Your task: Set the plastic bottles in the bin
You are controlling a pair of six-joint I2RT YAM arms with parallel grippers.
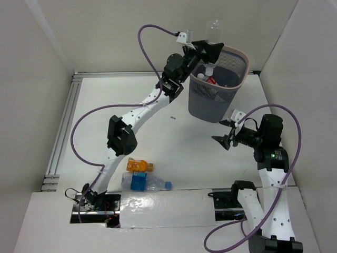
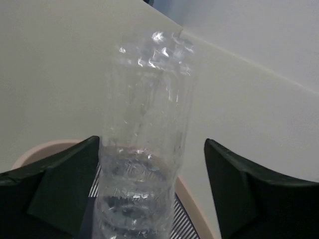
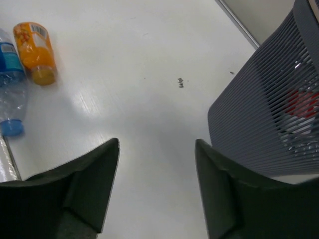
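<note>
Jutting from the left claw (image 2: 151, 141), a clear bottle (image 2: 147, 94) overhangs the bin (image 1: 209, 107)

Layout: bin at the far right of the table, loose bottles at the near left.

The bin (image 1: 210, 103) stands on the table (image 1: 174, 142), far side, right of centre. At least two bottles (image 1: 210, 79) lie inside it. Above its far-left rim, the left gripper (image 1: 210, 50) has one upright bottle (image 1: 214, 25) between its fingers, touching one finger, with a gap at the other. Two bottles lie just beside each other near the left arm base, well apart from the bin: one (image 1: 139, 165) behind, the other (image 1: 145, 182) in front. The right gripper (image 1: 224, 139) hangs, fingers apart, just in front of the bin.
</note>
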